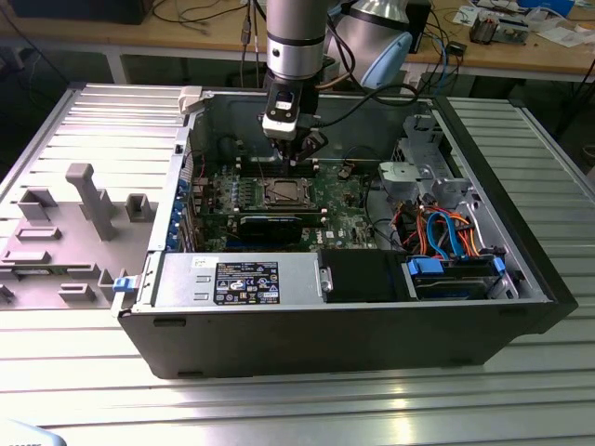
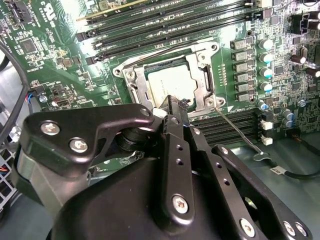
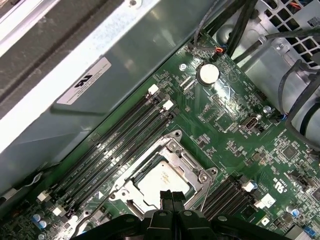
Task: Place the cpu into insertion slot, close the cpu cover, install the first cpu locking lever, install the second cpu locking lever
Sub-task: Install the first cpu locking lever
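The cpu (image 2: pixel 170 82) (image 3: pixel 162 181) lies flat in the insertion slot (image 1: pixel 282 192) on the green motherboard, its silver-grey top showing. The cpu cover (image 2: pixel 206 75) (image 3: pixel 172 148) lies down over it as a silvery frame, with the chip in its window. One thin wire locking lever (image 2: pixel 235 131) (image 3: pixel 206 194) sticks out from a socket corner beside the memory slots. A second lever (image 2: pixel 160 50) runs along the socket's edge. My gripper (image 1: pixel 296 160) (image 2: pixel 177 106) (image 3: pixel 172 196) hangs just above the socket's edge, shut, with nothing between its fingers.
Memory slots (image 3: pixel 115 145) flank the socket. In the open case sit a black graphics card (image 1: pixel 270 223), the power supply (image 1: pixel 237 279) and a drive cage with blue cables (image 1: pixel 446 232). A grey fixture tray (image 1: pixel 74 223) lies at the exterior view's left.
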`<act>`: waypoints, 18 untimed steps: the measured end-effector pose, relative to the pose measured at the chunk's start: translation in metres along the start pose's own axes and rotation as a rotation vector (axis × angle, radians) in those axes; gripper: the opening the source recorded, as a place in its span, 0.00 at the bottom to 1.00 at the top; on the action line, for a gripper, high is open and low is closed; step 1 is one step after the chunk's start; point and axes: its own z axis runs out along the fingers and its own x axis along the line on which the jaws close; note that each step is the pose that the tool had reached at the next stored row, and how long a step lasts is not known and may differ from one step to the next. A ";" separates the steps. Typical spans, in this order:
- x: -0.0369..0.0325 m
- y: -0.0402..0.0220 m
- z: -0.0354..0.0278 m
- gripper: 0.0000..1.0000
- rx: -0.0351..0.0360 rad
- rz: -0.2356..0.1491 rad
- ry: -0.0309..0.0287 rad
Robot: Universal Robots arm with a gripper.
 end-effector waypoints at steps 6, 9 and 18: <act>0.0000 0.0000 0.0000 0.11 -0.0008 -0.014 -0.0005; 0.0000 0.0000 0.0000 0.11 -0.0010 -0.020 -0.0006; 0.0000 0.0000 0.0000 0.11 -0.0021 -0.042 -0.0011</act>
